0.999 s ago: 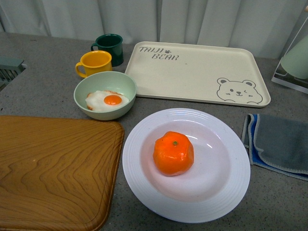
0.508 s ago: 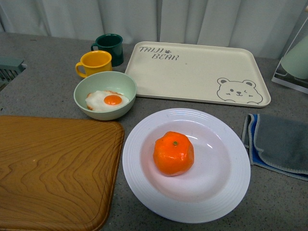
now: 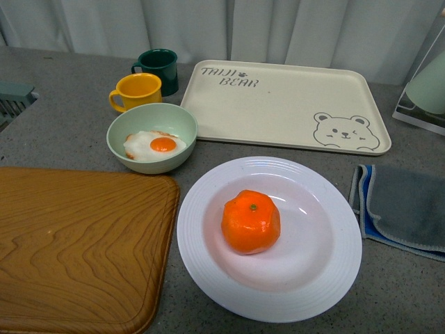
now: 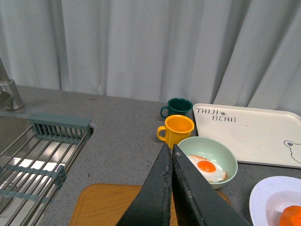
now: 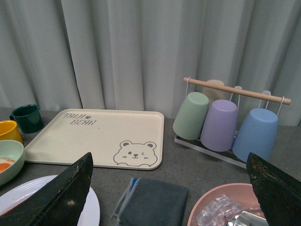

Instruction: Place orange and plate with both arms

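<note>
The orange [image 3: 251, 221] sits in the middle of the plate [image 3: 334, 273], my left pincer [image 4: 171, 153] is pressed together, my right pincer [image 5: 169, 158] is spread wide, and if I tip the plate lifting it, the orange may roll off.

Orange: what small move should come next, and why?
Probably lower the open right end effector toward the orange, which sits untouched on the plate. The left end effector is shut, and both are clear of it.
</note>
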### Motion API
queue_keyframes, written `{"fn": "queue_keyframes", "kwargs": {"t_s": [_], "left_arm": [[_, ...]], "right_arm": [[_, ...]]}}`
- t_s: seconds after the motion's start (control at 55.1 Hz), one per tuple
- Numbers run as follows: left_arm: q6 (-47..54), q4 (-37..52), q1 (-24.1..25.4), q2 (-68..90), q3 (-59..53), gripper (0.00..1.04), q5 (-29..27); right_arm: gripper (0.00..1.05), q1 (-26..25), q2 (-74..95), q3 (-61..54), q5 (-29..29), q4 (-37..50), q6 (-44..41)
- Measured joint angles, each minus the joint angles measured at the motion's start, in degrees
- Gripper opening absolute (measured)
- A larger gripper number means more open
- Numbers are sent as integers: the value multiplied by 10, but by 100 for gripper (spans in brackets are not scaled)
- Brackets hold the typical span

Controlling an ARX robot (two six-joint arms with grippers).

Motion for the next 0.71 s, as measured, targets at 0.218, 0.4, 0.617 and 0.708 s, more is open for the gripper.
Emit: {"fn": "queue_keyframes", "kwargs": {"t_s": [0.218,0.4,0.617,0.708], "left_arm": [[0,-40,0,-40,0,4,0],[0,-67,0,-67,0,4,0],[0,-177,0,-174,0,34,2],[0,-177,0,-174,0,50,1]], "right_arm": [[95,0,0,0,0,0,0],[95,0,0,0,0,0,0],[95,13,12,8,43,-23,-28],[95,69,116,38,146,-45,-76]]}}
